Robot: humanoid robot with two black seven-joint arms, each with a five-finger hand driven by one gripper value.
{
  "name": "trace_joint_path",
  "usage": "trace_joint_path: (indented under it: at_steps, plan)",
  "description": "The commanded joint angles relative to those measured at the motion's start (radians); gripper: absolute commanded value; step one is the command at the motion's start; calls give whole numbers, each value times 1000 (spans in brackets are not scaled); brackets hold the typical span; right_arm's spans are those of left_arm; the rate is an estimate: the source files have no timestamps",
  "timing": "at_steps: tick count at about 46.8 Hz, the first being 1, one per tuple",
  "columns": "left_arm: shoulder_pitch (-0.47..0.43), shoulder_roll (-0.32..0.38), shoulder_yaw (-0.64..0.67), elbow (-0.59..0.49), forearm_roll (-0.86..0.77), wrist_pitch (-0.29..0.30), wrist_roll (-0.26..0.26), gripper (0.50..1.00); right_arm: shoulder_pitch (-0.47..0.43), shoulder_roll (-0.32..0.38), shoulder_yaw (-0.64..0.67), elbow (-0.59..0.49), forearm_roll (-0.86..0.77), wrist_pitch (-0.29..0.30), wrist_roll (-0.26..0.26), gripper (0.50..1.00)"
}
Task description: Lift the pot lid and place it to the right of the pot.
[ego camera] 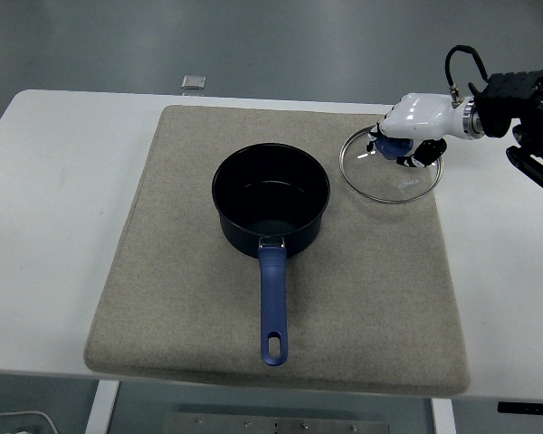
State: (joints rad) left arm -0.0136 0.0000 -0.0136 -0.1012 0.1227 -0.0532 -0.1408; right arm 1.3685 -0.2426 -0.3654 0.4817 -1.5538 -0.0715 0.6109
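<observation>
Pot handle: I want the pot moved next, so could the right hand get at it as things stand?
Probably not yet: the right hand grips the lid. The pot handle itself lies unobstructed.

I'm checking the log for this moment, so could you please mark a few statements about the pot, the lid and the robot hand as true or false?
1. The lid sits on the pot. False: the pot is uncovered, and the lid is to its right.
2. The right robot hand grips the lid's blue knob. True.
3. The pot's handle points toward the table's near edge. True.
4. The pot stands on bare table. False: it rests on a beige mat.
</observation>
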Motion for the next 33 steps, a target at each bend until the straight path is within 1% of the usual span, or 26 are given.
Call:
trace_joint_path:
  at_steps: [1, 8, 19, 26, 33]
  plan:
    - [0, 0, 0, 0, 0, 0, 0, 1000, -5, 0, 3, 0, 0, -1, 0, 500]
    - [0, 0, 0, 0, 0, 0, 0, 1000, -16, 0, 3, 0, 0, -13, 0, 500]
    - [0, 0, 1, 0, 0, 0, 1, 1000, -16, 0, 3, 0, 3, -11, 0, 500]
    - [0, 0, 0, 0, 0, 0, 0, 1000, -20, 2, -10, 1, 70, -5, 0, 500]
    - [0, 0, 0, 0, 0, 0, 0, 1000, -20, 5, -10, 1, 80, -5, 0, 500]
